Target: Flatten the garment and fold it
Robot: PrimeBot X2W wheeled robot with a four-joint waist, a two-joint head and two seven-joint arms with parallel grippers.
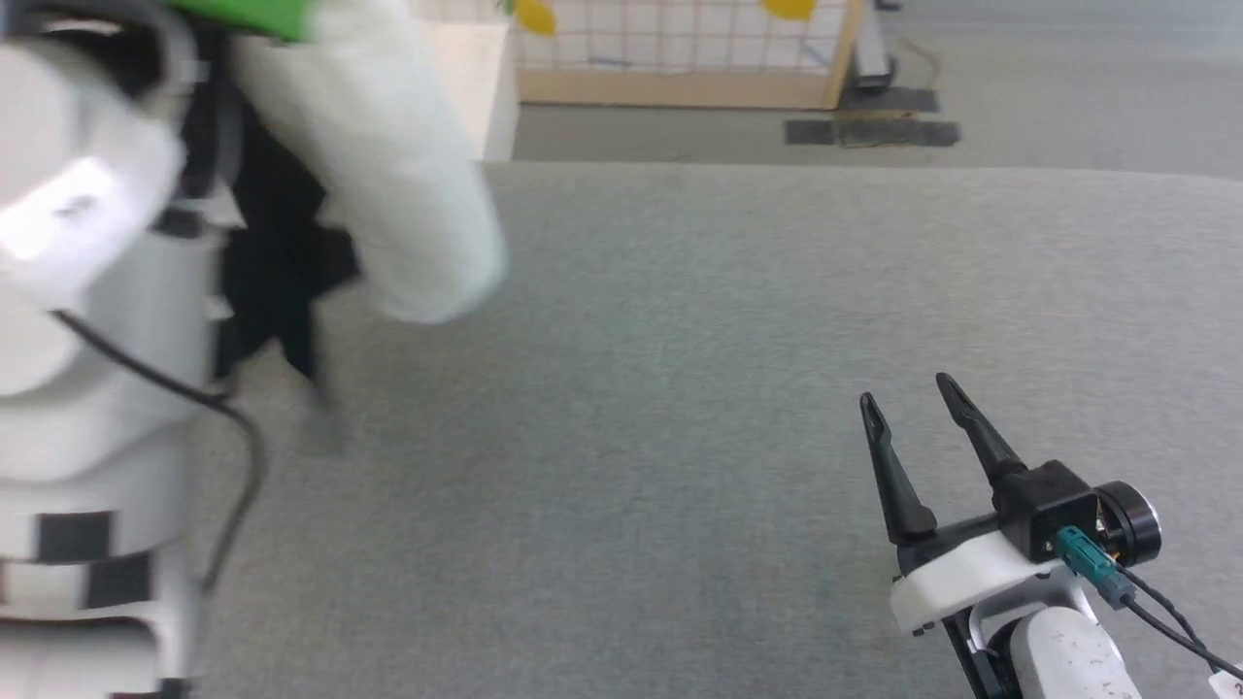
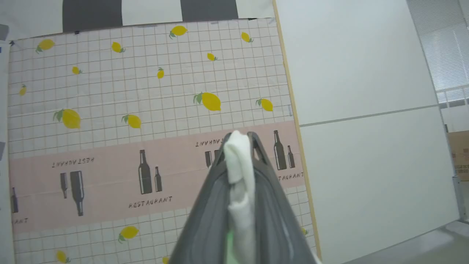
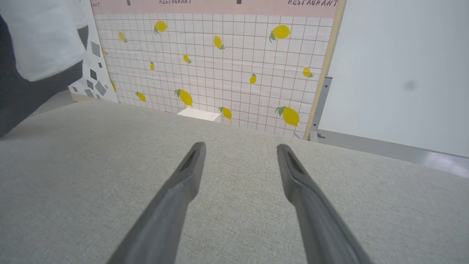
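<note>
Two fingers [image 3: 183,190] of the right claw [image 3: 240,146] stand spread wide and empty well above the grey worktop [image 1: 680,388]. Farther off to its left, the left claw [image 2: 240,136] is clenched on the white-and-black garment [image 1: 388,184], which hangs beneath it.

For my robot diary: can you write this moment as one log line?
left gripper: shut on garment, held up | right gripper: open, empty, over grey surface | garment: hanging, not flat
</note>
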